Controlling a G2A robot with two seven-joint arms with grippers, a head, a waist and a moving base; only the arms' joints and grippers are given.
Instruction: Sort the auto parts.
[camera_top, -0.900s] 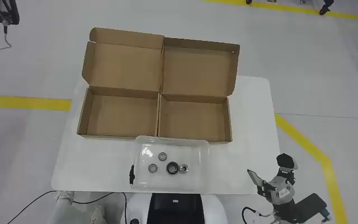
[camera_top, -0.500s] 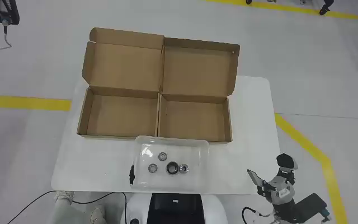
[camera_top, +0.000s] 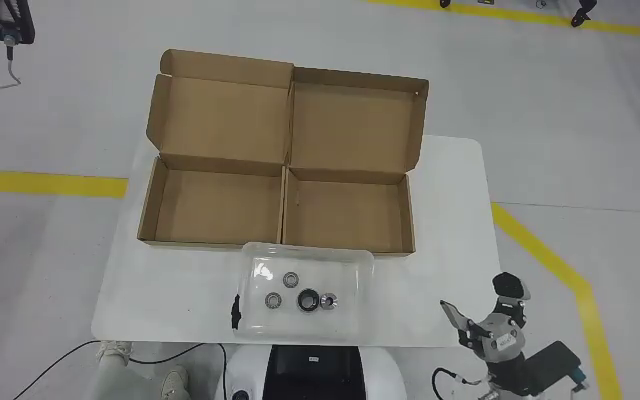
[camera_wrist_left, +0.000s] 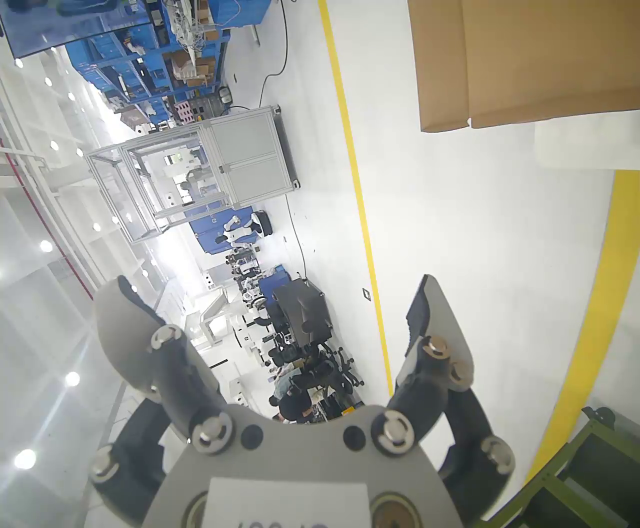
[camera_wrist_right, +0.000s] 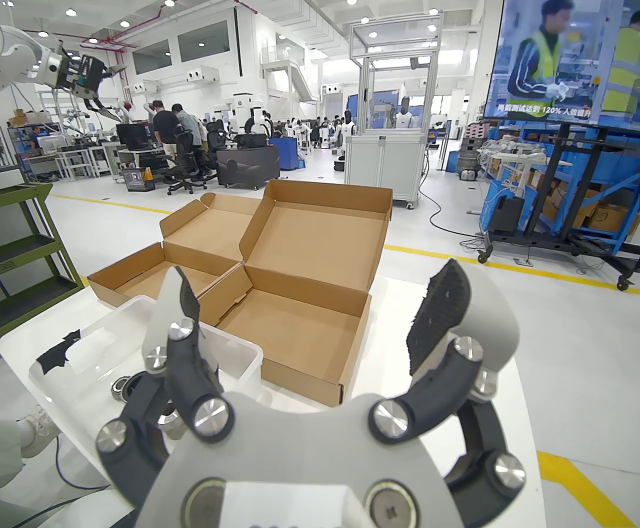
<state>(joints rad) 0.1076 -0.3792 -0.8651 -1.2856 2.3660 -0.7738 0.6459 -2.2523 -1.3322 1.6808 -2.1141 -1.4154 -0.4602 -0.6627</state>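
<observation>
- Top view: the auto parts (camera_top: 291, 280), small round rings, lie in the clear bin (camera_top: 352, 258) at lower centre of the frame, just below the two open cardboard boxes (camera_top: 215, 205). The right tool (camera_top: 482, 305) hangs over the lower right corner of the bench (camera_top: 450, 200), jaws apart and empty. The parts lie to its left in the frame, well apart from it.
- Right wrist view: the right tool (camera_wrist_right: 312, 280) is spread wide and holds nothing. The clear bin (camera_wrist_right: 240, 350) sits off to one side of it, and a cardboard box lies straight ahead.
- Left wrist view: the left tool (camera_wrist_left: 277, 310), also apart and empty, points out across the room, so the right arm looks better placed to reach the bin.
</observation>
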